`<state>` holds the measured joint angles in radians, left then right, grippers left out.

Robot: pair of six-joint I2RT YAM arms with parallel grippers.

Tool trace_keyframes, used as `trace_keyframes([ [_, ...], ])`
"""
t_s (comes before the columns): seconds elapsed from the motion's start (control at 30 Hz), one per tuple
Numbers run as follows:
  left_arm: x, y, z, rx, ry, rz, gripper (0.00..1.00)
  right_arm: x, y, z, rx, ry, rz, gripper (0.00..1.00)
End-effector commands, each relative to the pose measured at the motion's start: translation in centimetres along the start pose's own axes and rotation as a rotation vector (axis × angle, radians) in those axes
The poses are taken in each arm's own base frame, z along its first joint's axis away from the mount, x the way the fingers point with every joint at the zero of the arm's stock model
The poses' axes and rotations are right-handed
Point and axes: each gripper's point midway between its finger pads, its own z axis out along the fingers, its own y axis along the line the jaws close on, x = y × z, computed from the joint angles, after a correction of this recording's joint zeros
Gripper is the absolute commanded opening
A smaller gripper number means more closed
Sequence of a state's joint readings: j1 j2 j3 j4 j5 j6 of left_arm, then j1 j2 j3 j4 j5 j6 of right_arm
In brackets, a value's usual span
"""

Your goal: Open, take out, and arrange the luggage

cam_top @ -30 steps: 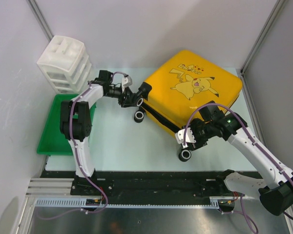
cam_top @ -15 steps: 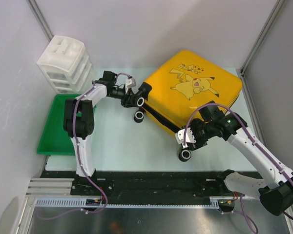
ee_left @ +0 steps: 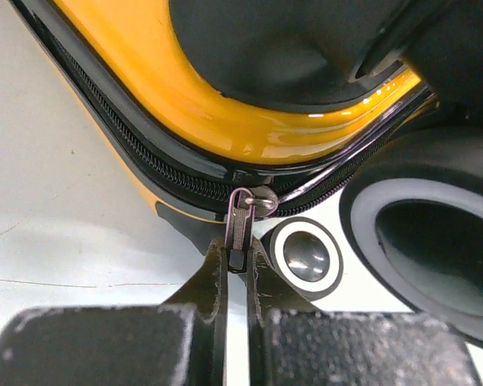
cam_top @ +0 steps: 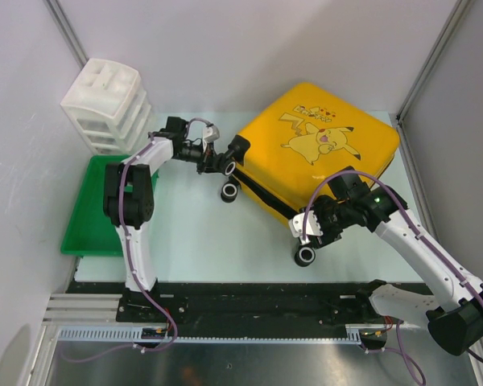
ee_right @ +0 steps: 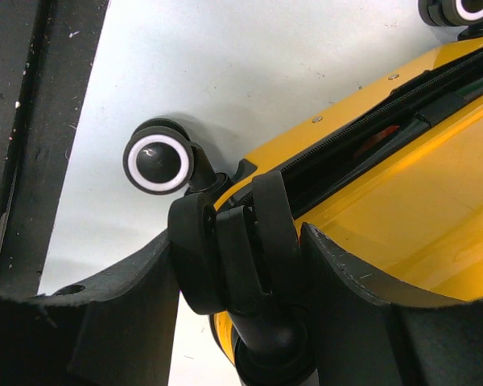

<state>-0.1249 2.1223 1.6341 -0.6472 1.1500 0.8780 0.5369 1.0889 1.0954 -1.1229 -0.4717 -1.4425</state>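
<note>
The yellow luggage [cam_top: 322, 153] with its cartoon print lies flat on the table, wheels toward me. At its left corner my left gripper [cam_top: 212, 158] is shut on the metal zipper pull [ee_left: 240, 225]; in the left wrist view the two fingertips [ee_left: 216, 273] pinch the tab's end just below the black zipper line of the luggage [ee_left: 185, 104]. My right gripper [cam_top: 310, 229] is at the near corner. In the right wrist view its fingers [ee_right: 346, 281] press on both sides of a black double wheel [ee_right: 225, 257] of the luggage [ee_right: 402, 193].
A green tray [cam_top: 84, 217] lies at the left edge, with a white drawer unit [cam_top: 105, 104] behind it. Other luggage wheels stand on the table [cam_top: 229, 191] [cam_top: 306, 256]. Grey walls close in on the left, the back and the right.
My left gripper has closed on the zipper pull; a second ago its jaws were apart. The right arm and the luggage have not moved.
</note>
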Motion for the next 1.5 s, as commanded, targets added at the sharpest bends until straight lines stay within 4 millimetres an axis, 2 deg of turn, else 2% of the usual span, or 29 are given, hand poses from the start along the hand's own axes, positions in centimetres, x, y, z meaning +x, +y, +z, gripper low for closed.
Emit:
trace_keyframes([
  [0.0,-2.2,1.2,-2.4,-0.069,-0.017,0.034,0.0,3.3,0.8,-1.7,0.035,0.158,0.165,0.0],
  [0.07,-1.8,2.2,-2.7,-0.126,0.022,0.024,0.0,3.2,0.9,-1.8,0.036,0.156,0.163,0.0],
  [0.1,-2.4,3.4,-2.8,-0.179,0.012,-0.004,0.0,3.2,1.0,-1.9,0.033,0.157,0.162,0.0],
  [0.17,-2.3,5.4,-3.5,-0.296,0.033,-0.057,0.0,3.2,1.2,-1.9,0.027,0.154,0.163,0.0],
  [0.23,-3.3,7.1,-3.8,-0.361,0.018,-0.018,0.0,3.2,1.4,-2.0,0.026,0.154,0.16,0.0],
  [0.27,-3.3,8.1,-3.9,-0.418,0.03,-0.046,0.0,3.2,1.6,-2.0,0.023,0.153,0.155,0.0],
  [0.3,-4.3,9.1,-4.1,-0.454,0.012,-0.025,0.0,3.3,1.6,-2.0,0.021,0.156,0.154,0.0],
  [0.37,-5.1,11.1,-4.3,-0.526,0.006,-0.057,0.0,3.3,1.9,-2.1,0.018,0.157,0.148,0.0],
  [0.5,-6.8,14.0,-4.7,-0.605,-0.026,-0.057,0.0,3.6,2.3,-2.4,0.015,0.164,0.138,0.0],
  [0.57,-8.0,14.7,-4.6,-0.624,-0.03,-0.015,0.0,3.7,2.5,-2.4,0.013,0.167,0.141,0.0],
  [0.6,-7.9,15.0,-4.2,-0.626,-0.025,-0.006,0.0,3.7,2.7,-2.4,0.008,0.165,0.138,0.0],
  [0.67,-8.5,14.7,-3.8,-0.608,-0.022,0.034,0.01,3.5,2.6,-2.5,0.019,0.157,0.139,0.0],
  [0.7,-8.3,14.1,-3.6,-0.586,-0.025,0.036,0.14,3.3,2.3,-2.5,0.034,0.149,0.141,0.0],
  [0.73,-9.3,13.3,-4.1,-0.573,-0.039,0.05,0.32,3.2,2.2,-2.5,0.049,0.149,0.169,0.03],
  [0.77,-9.2,13.0,-4.9,-0.575,-0.042,0.044,0.63,3.1,2.0,-2.6,0.064,0.146,0.184,0.14],
  [0.8,-8.4,12.5,-5.3,-0.571,-0.035,0.026,0.74,2.8,1.6,-2.7,0.09,0.142,0.184,0.4],
  [0.83,-9.1,12.1,-6.4,-0.595,-0.039,0.03,0.82,2.5,1.5,-2.8,0.103,0.136,0.197,0.51],
  [0.9,-8.3,12.2,-8.7,-0.65,-0.033,-0.015,0.88,1.6,1.0,-3.1,0.162,0.097,0.256,0.74],
  [0.97,-8.6,12.7,-11.9,-0.754,-0.022,-0.026,0.9,0.5,0.8,-3.2,0.191,0.062,0.305,0.82],
  [1.07,-9.8,12.5,-14.1,-0.804,-0.013,-0.002,0.89,-1.5,-0.6,-4.0,0.278,0.005,0.341,0.87],
  [1.13,-10.9,11.9,-14.0,-0.8,-0.018,0.018,0.89,-2.6,-2.1,-4.6,0.355,-0.043,0.455,0.89],
  [1.17,-12.0,11.2,-13.1,-0.779,-0.029,0.037,0.89,-3.1,-2.9,-5.3,0.393,-0.066,0.501,0.89],
  [1.23,-12.9,10.8,-11.8,-0.763,-0.035,0.05,0.89,-3.1,-4.6,-6.2,0.487,-0.087,0.67,0.9],
  [1.27,-14.3,10.4,-10.3,-0.744,-0.047,0.067,0.89,-2.2,-6.0,-7.2,0.551,-0.082,0.76,0.9],
  [1.33,-14.6,10.7,-8.5,-0.734,-0.043,0.068,0.88,-0.7,-7.2,-8.6,0.632,-0.118,0.983,0.89],
  [1.37,-16.1,10.4,-7.2,-0.723,-0.059,0.086,0.88,0.2,-7.9,-9.5,0.672,-0.13,1.061,0.88],
  [1.4,-15.3,11.1,-6.0,-0.727,-0.041,0.069,0.88,3.0,-8.2,-11.3,0.752,-0.131,1.194,0.87],
  [1.47,-16.3,11.0,-4.1,-0.721,-0.042,0.093,0.87,5.6,-8.1,-12.9,0.826,-0.15,1.391,0.83],
])
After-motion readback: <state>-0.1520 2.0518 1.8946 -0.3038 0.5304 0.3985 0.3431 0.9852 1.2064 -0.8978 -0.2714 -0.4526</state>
